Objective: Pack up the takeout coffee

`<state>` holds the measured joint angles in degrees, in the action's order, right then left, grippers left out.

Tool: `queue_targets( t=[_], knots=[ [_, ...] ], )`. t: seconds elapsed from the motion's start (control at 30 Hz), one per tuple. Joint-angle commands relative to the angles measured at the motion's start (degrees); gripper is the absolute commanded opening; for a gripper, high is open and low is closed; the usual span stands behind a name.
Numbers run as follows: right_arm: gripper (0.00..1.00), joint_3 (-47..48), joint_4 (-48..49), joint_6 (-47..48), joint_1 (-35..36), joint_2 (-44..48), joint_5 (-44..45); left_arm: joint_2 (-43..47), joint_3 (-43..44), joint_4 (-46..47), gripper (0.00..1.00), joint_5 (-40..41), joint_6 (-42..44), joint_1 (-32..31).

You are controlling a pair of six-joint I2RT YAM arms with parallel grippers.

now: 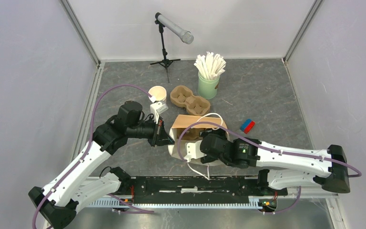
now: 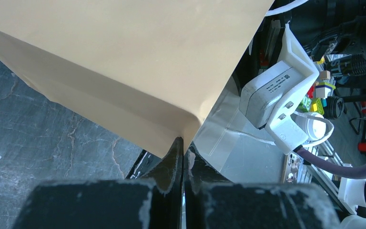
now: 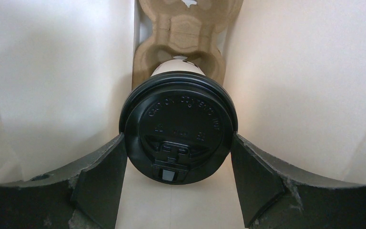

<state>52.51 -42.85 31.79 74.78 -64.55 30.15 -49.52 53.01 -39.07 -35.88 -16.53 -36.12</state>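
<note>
As right gripper (image 3: 177, 145) jaws clasp takeout coffee (image 3: 178, 114) near top: light, crushable, squeeze gently; left gripper (image 2: 185, 148) jaws pinch bag (image 2: 124, 57).

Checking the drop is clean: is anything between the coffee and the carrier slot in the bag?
Nothing visible does. The right gripper holds the takeout coffee right at the cardboard carrier inside the paper bag; the left gripper pinches the bag's edge.
</note>
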Motion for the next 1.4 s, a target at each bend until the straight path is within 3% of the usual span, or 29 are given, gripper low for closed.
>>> queue_targets(
  t=[0.0, 1.37],
  knots=[
    [0.43, -1.19, -0.75, 0.16, -0.87, 0.75, 1.09, 0.53, 0.25, 1.1, 0.02, 0.67, 2.74, 0.08],
    [0.43, -5.72, 5.87, 3.53, -3.4, 1.45, 1.59, -2.82, 2.27, 1.1, 0.02, -0.8, 3.27, -0.01]
  ],
)
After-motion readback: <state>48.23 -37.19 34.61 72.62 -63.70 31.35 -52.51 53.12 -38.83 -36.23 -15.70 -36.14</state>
